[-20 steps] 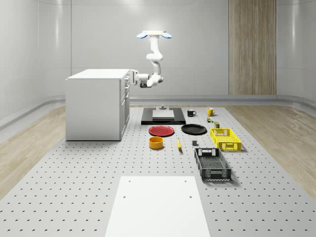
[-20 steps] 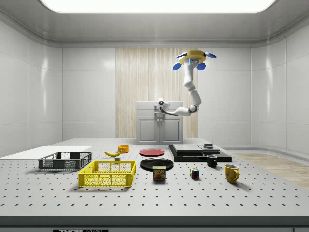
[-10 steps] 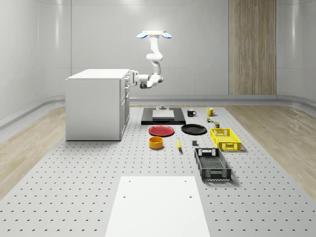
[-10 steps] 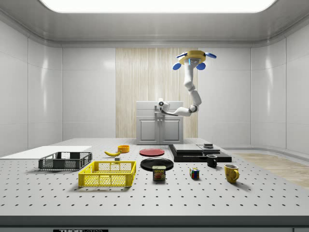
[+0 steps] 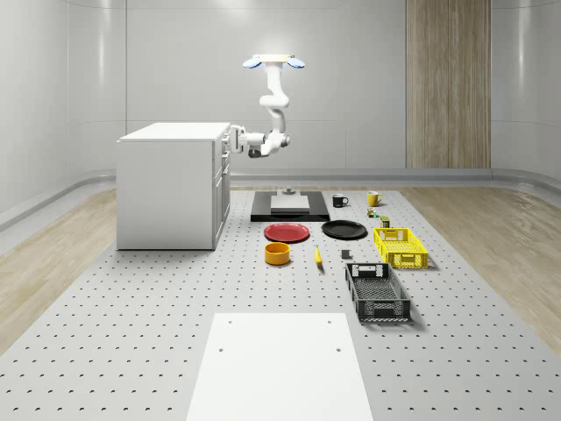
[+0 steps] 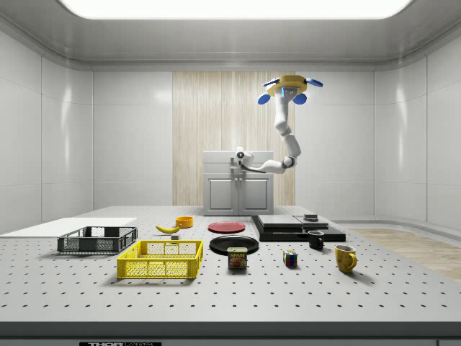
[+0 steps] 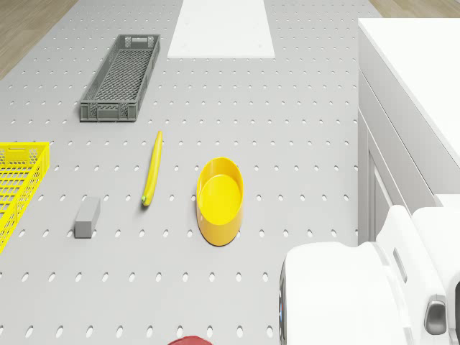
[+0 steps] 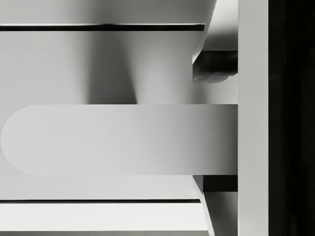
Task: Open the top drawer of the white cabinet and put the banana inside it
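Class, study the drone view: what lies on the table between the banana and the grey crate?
Nothing: in the drone view, only bare perforated tabletop separates the banana from the grey crate.

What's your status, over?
Drone hovering beside white cabinet; hand at top drawer handle. Banana on table beside yellow bowl. Nothing blocking.
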Robot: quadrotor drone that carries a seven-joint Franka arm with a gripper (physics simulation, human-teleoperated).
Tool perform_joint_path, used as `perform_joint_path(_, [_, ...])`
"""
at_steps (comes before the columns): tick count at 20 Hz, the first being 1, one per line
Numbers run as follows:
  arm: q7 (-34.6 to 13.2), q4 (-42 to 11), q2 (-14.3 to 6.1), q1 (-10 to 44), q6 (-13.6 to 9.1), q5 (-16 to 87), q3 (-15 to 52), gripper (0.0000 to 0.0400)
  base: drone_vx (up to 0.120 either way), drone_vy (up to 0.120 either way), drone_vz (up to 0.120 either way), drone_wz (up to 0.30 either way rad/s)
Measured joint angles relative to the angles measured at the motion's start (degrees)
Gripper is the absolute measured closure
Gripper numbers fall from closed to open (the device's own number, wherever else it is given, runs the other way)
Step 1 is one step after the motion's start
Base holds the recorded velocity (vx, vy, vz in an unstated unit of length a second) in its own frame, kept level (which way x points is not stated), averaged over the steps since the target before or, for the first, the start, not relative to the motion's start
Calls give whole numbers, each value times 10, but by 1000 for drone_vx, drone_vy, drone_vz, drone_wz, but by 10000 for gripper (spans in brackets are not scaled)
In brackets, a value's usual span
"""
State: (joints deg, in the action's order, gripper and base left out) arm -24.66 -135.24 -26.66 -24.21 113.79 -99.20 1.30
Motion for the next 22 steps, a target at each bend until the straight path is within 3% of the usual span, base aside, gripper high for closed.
perform_joint_path(2, [0, 0, 0, 1, 0, 0, 1, 242, 0, 0, 0, 0])
perform_joint_path(4, [31, -4, 4, -1, -1, -7, -1, 258, 0, 0, 0, 0])
perform_joint_path(6, [22, -4, 2, 0, -2, -4, -1, 273, 0, 0, 0, 0])
perform_joint_path(11, [-3, -12, -11, 8, -18, 16, -13, 261, 0, 0, 0, 0])
perform_joint_path(13, [23, -19, -12, 10, -24, 17, -20, 264, 0, 0, 0, 0])
perform_joint_path(14, [59, -28, -6, 7, -28, 23, -27, 158, 0, 0, 0, 0])
perform_joint_path(15, [20, -26, -10, -1, -21, 72, -40, 63, 0, 0, 0, 0])
perform_joint_path(16, [39, -25, -13, -12, -24, 117, -66, 0, 0, 0, 0, 0])
perform_joint_path(17, [21, -17, -22, -27, -39, 153, -100, 24, 0, 0, 0, 0])
perform_joint_path(18, [-4, -12, -31, -51, -34, 162, -124, 84, 0, 0, 0, 0])
perform_joint_path(19, [25, -19, -30, -62, -31, 148, -134, 129, 0, 0, 0, 0])
perform_joint_path(22, [13, -28, -39, -66, -30, 124, -139, 216, 0, 0, 0, 0])
